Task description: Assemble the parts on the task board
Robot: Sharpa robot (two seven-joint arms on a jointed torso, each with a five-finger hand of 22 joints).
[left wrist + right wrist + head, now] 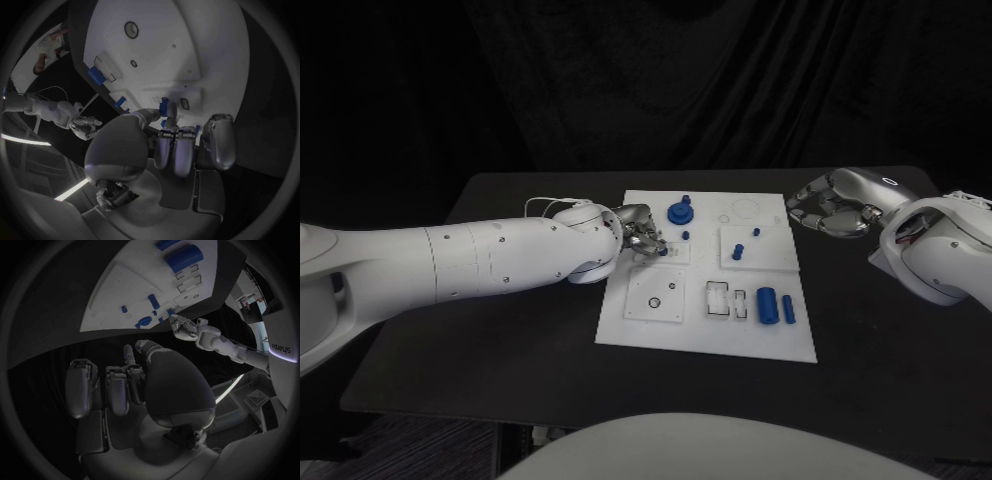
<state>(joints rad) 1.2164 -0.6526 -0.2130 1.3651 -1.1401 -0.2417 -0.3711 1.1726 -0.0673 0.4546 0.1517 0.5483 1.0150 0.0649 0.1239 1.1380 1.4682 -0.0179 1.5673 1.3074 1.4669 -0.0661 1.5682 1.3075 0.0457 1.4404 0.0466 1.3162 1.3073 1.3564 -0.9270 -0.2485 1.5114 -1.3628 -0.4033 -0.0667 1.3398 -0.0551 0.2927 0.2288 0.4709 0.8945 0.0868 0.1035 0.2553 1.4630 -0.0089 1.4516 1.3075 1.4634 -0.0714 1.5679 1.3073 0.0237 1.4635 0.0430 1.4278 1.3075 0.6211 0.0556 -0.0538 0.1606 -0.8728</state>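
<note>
- On the black desk [516, 330], the white task board [711, 335] lies at centre, with the left hand [638, 233] over its 9 o'clock edge.
- The left hand's fingers [181, 150] curl close together near a small blue peg [164, 106]; whether they grip it cannot be told.
- At 3 o'clock, off the board, the right hand [831, 205] hovers with fingers [119, 390] curled inward, holding nothing.
- A blue knob-shaped part [679, 211] stands at the board's 12 o'clock end.
- A large blue cylinder [766, 304] and a thinner blue rod [789, 309] lie side by side toward 5 o'clock.
- Two short blue pegs [738, 251] stand on a raised white square plate at 2 o'clock.
</note>
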